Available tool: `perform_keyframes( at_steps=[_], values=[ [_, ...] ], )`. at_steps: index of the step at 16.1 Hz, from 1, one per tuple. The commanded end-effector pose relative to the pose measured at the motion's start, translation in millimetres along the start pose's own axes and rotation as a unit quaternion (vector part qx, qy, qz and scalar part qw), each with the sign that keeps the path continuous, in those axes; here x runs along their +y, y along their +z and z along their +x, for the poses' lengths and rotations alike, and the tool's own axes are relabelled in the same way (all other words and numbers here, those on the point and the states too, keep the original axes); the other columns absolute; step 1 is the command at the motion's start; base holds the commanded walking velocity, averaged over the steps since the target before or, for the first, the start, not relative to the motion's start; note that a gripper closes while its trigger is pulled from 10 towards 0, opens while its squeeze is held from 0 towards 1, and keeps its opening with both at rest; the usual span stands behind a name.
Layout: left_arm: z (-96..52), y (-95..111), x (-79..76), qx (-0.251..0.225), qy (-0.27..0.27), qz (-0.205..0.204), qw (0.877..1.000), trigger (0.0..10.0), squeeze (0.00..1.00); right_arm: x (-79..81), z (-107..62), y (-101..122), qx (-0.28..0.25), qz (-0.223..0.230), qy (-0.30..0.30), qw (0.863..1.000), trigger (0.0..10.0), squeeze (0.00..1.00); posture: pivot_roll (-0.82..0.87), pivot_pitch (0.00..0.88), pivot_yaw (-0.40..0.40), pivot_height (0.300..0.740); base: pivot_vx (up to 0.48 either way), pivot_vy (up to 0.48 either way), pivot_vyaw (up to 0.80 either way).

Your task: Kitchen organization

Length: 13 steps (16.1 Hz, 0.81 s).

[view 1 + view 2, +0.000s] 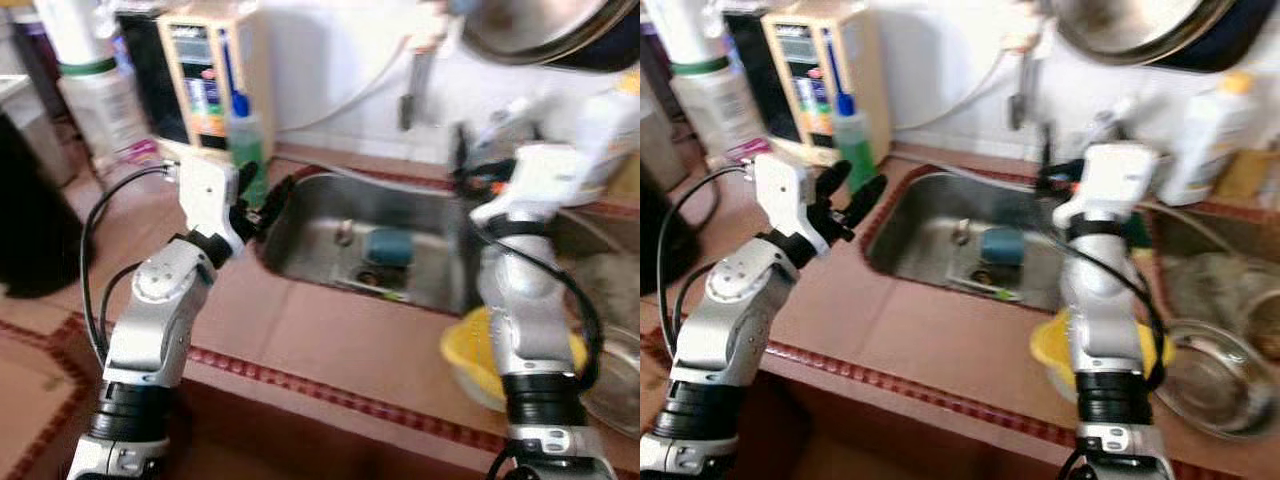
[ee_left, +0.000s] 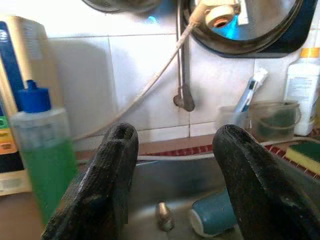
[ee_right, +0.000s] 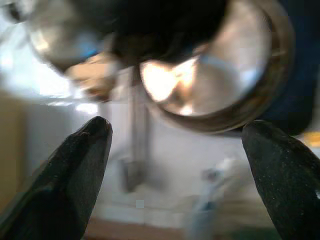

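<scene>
Head eyes look down on the sink [image 1: 370, 240]; both wrist cameras face the wall, sharing the hanging pan [image 2: 250, 25]

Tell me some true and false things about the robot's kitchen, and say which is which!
1. A blue cup lies in the metal sink. True.
2. The left tool is squeezing the green soap bottle. False: its fingers are spread open and hold nothing; the bottle stands apart on the counter.
3. A yellow bowl sits on the counter near the robot's right arm. True.
4. The right tool is shut tight. False: in the right wrist view its two black fingers stand wide apart.
5. The soap bottle has a red cap. False: the cap is blue.
</scene>
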<state>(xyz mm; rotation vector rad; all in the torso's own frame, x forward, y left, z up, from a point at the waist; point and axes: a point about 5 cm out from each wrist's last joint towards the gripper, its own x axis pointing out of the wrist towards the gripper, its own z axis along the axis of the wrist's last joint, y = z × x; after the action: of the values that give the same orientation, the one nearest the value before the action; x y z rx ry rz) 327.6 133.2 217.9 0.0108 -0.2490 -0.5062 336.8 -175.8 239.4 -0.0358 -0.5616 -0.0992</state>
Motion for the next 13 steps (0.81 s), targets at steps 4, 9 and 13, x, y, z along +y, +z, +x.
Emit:
perform_keyframes(
  at_steps=[4, 9, 13],
  values=[
    [-2.8, -0.2, 6.8, 0.003, 0.012, 0.006, 1.0, 10.0, 0.0, 0.9, -2.1, 6.7, -0.018, -0.017, -0.039, 0.999, 10.0, 0.0, -0.15, 0.0, 0.021, 0.74, 0.0, -0.48, 0.0],
    [-0.3, 0.0, 6.0, 0.003, 0.007, 0.004, 1.0, 10.0, 0.0, -1.5, -4.5, 8.8, -0.022, -0.03, -0.058, 0.998, 10.0, 0.0, -0.16, 0.0, 0.025, 0.74, 0.0, -0.379, 0.0],
    [0.4, 0.4, 5.7, 0.003, 0.007, 0.004, 1.0, 10.0, 0.0, -1.7, -4.0, 8.7, -0.022, -0.034, -0.057, 0.998, 10.0, 0.0, -0.16, 0.0, 0.023, 0.74, 0.0, -0.351, 0.0]
  ],
)
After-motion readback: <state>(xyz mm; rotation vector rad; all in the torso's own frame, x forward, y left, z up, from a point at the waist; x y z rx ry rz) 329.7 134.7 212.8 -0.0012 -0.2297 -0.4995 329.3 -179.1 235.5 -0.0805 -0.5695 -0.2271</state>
